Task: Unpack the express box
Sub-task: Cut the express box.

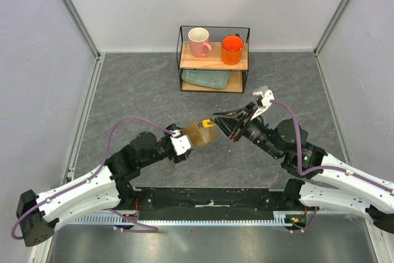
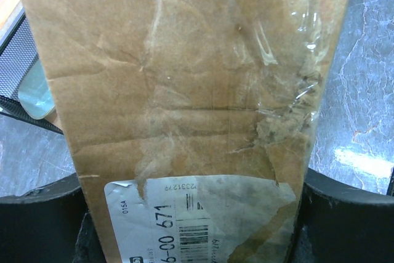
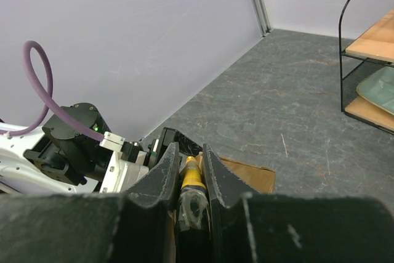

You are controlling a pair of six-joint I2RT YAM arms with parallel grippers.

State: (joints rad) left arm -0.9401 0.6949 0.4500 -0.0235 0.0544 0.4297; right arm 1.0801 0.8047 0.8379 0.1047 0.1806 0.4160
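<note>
Now the left gripper (image 1: 197, 135) is clamping the express box (image 2: 184, 103) while the right gripper (image 3: 188, 158), gripping a yellow knife (image 3: 192, 175) at the box's end, should be slicing only tape-deep.

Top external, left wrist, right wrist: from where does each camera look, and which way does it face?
Top external: above and behind the bases, looking down at the table; both arms show, left pincer and right pincer meeting at the express box.
Left wrist: faces forward onto the box's taped side; its fingers show.
Right wrist: looks past its fingers, shut on a yellow knife, toward the left arm.
Shared: all three see the box.
</note>
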